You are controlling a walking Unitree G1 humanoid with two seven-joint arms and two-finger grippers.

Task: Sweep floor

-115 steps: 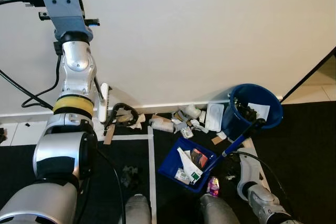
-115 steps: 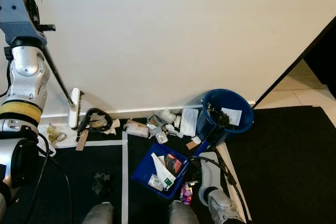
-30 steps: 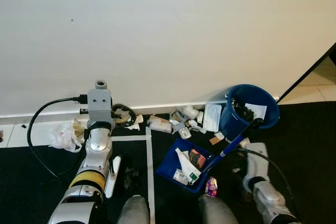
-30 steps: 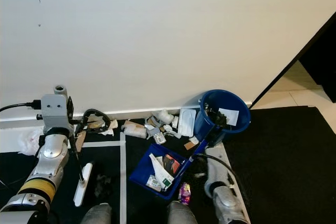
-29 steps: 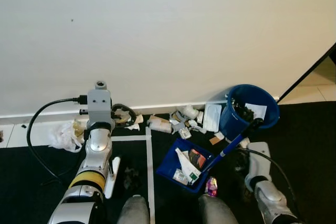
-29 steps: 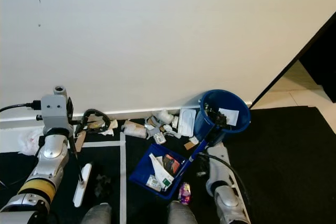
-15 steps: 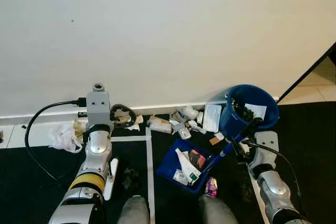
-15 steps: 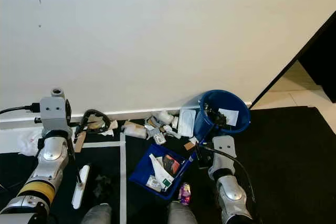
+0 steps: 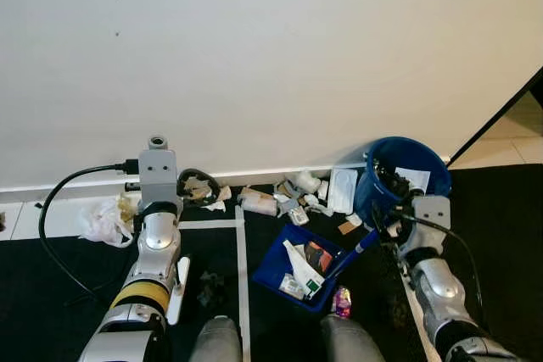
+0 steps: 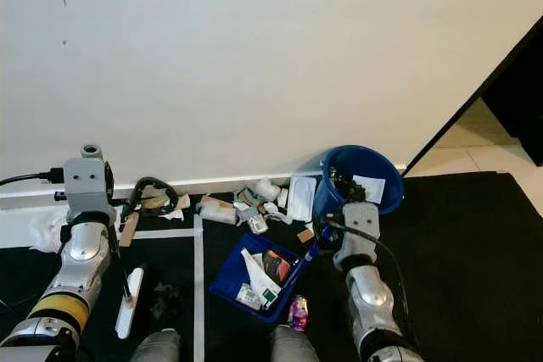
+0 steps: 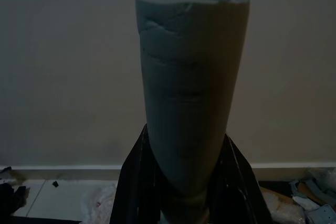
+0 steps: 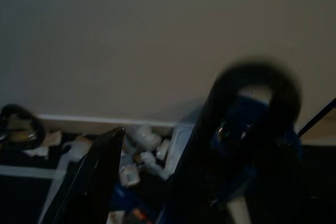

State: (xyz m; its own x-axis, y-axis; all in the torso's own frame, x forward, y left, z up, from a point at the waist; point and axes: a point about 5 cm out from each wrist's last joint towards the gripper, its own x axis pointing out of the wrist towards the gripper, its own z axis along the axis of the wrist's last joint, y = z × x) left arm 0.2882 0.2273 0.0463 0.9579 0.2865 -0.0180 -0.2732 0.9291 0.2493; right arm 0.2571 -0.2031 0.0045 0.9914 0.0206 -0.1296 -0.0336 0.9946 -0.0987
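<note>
Rubbish fills the blue dustpan on the black floor just ahead of the robot's feet. Left gripper is clamped around the grey broom handle; the white broom head lies on the floor beside the left arm. Right gripper sits by the dustpan's handle, fingers apart; whether they grip it I cannot tell. Farther off, litter lies along the wall, next to a blue bin.
</note>
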